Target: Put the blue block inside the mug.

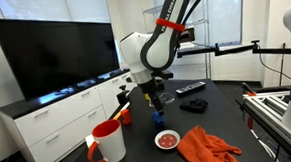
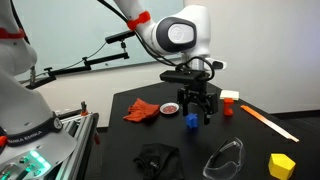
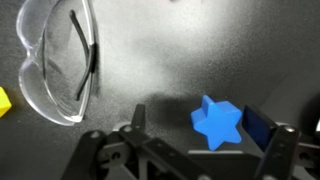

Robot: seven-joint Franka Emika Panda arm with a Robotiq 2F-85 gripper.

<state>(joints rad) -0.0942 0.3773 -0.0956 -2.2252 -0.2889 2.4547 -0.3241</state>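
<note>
The blue block (image 3: 217,121) lies on the black table and looks star-shaped in the wrist view. It also shows in both exterior views (image 1: 158,118) (image 2: 191,121). My gripper (image 3: 208,142) is open and low over the table, with a finger on either side of the block and gaps on both sides. It also appears in both exterior views (image 1: 155,106) (image 2: 197,110). A darker blue flat face (image 3: 258,128) sits against one finger; I cannot tell what it is. The white mug (image 1: 110,143) with a red handle stands upright, apart from the gripper, and shows only in one exterior view (image 2: 230,99).
Clear safety glasses (image 3: 55,60) (image 2: 225,157) lie near the block. There is also a yellow block (image 2: 282,164), an orange cloth (image 1: 209,146) (image 2: 141,110), a small white bowl (image 1: 167,140) (image 2: 170,107), a black cloth (image 2: 157,157) and a remote (image 1: 190,88).
</note>
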